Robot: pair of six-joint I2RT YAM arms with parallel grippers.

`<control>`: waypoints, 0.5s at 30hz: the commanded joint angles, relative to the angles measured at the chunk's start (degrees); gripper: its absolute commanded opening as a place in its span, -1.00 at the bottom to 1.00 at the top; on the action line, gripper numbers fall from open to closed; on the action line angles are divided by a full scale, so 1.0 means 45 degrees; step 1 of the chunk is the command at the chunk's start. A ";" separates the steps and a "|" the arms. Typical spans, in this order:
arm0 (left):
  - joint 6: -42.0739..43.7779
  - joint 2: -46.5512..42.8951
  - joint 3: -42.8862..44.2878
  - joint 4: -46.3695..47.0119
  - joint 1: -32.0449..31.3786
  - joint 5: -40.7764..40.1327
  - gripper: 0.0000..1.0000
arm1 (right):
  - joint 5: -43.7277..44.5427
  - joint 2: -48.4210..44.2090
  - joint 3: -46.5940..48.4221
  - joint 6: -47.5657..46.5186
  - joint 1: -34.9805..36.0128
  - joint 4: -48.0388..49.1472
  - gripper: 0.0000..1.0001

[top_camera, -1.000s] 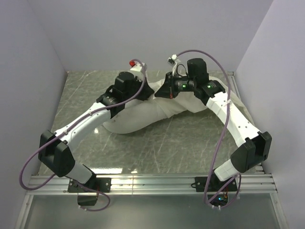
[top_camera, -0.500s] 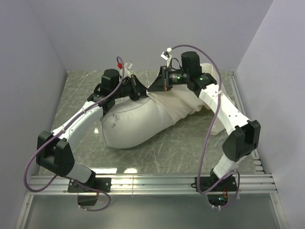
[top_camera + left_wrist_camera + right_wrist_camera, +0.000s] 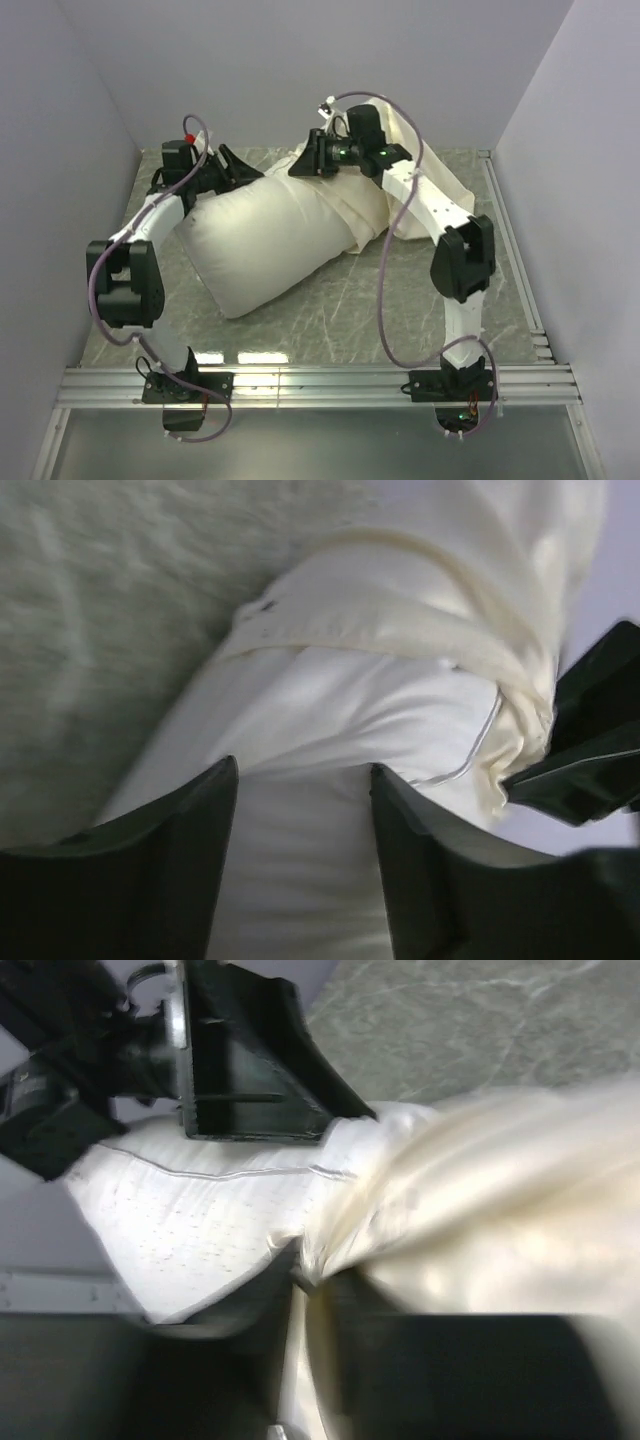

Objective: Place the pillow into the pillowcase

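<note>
The plump white pillow point(image 3: 262, 240) lies on the table point(image 3: 400, 290), right end inside the cream pillowcase point(image 3: 385, 205), fuller than before; the left hand point(image 3: 240, 165) has opened astride it, while the right hand's point(image 3: 298, 165) grip is too blurred to tell.

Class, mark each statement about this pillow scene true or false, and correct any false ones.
1. Most of the pillow lies outside the pillowcase. True.
2. The left gripper has its jaws shut. False: they stand apart, with the pillow showing between them.
3. The pillowcase is dark blue. False: it is cream.
4. In the top view, the pillowcase is bunched at the pillow's right-hand end. True.
</note>
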 commanded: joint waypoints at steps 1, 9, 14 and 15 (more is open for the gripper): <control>0.4890 0.0480 0.1556 -0.2945 0.0865 -0.0066 0.38 | 0.0941 0.0944 0.1405 -0.0133 0.0205 0.0188 -0.03; 1.0427 0.0989 0.4918 -0.6761 0.2878 -0.3426 0.61 | 0.2385 -0.1955 0.0339 -0.1905 -0.0341 -0.0127 0.84; 1.2402 0.0735 0.4023 -0.6705 0.2394 -0.3500 0.59 | 0.4999 -0.2786 -0.1872 -0.3940 -0.0244 -0.0515 0.48; 1.2636 0.0813 0.3614 -0.6879 0.1909 -0.3698 0.59 | 0.5256 -0.2302 -0.1912 -0.4174 -0.0244 -0.0671 0.44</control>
